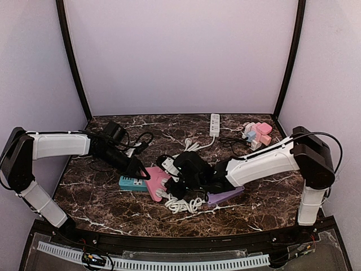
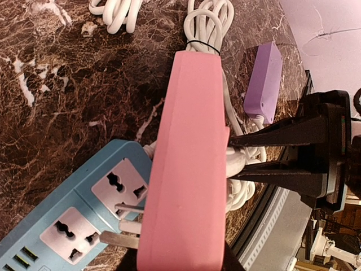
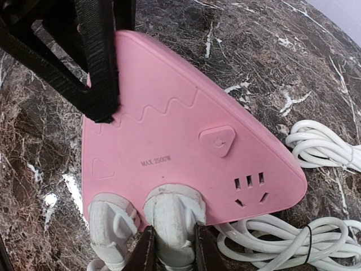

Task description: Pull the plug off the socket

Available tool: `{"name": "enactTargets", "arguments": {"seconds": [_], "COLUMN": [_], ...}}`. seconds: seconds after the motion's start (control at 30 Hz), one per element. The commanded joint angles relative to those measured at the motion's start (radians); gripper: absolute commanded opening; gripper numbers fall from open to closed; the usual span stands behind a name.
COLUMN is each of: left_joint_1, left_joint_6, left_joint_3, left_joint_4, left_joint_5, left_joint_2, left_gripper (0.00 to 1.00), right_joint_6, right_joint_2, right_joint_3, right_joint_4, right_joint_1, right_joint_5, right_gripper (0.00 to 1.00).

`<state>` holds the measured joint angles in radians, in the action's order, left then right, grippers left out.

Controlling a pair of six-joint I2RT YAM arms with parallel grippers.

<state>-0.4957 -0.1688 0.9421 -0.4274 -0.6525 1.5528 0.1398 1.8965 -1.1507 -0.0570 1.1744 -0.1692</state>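
Note:
The pink triangular socket (image 1: pixel 157 179) is tilted up on edge, and my left gripper (image 2: pixel 180 259) is shut across its body. The left gripper's black fingers (image 3: pixel 98 68) press on the pink face (image 3: pixel 186 141). Two white plugs sit in that face. My right gripper (image 3: pixel 172 251) is shut on the right-hand plug (image 3: pixel 172 220), whose base rests against the pink face. The other plug (image 3: pixel 110 226) stands just left of it. Metal prongs (image 2: pixel 121 240) on the socket's back hang bare above a blue power strip (image 2: pixel 73 220).
A purple power strip (image 1: pixel 224 196) lies under the right arm, with coiled white cable (image 1: pixel 181 204) beside it. At the back are a white power strip (image 1: pixel 214 124), pink and white cube adapters (image 1: pixel 258 134) and a black adapter (image 1: pixel 114 131).

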Motion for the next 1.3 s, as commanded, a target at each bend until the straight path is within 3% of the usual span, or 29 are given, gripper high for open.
{"name": "enactTargets", "arguments": {"seconds": [0.0, 0.2, 0.4, 1.03, 1.27], "left_joint_1": [0.011, 0.007, 0.008, 0.021, 0.03], "left_joint_6": [0.012, 0.014, 0.014, 0.008, 0.007], "left_joint_3": [-0.016, -0.016, -0.012, 0.001, 0.003], "left_joint_4": [-0.017, -0.018, -0.029, -0.068, -0.073], "left_joint_5": [0.115, 0.115, 0.148, 0.204, 0.211], "left_joint_2": [-0.023, -0.019, -0.013, 0.014, 0.019], "left_gripper": [0.14, 0.14, 0.14, 0.13, 0.13], "right_joint_6": [0.105, 0.154, 0.138, -0.027, -0.058], "right_joint_2": [-0.072, -0.079, -0.08, -0.015, 0.013], "right_joint_3": [0.031, 0.06, 0.06, -0.065, -0.103], "right_joint_4": [-0.096, -0.149, -0.145, 0.005, 0.042], "right_joint_1": [-0.054, -0.09, -0.088, 0.07, 0.104], "right_joint_5": [0.177, 0.277, 0.26, -0.114, -0.187], "right_gripper": [0.0, 0.0, 0.0, 0.0, 0.0]}}
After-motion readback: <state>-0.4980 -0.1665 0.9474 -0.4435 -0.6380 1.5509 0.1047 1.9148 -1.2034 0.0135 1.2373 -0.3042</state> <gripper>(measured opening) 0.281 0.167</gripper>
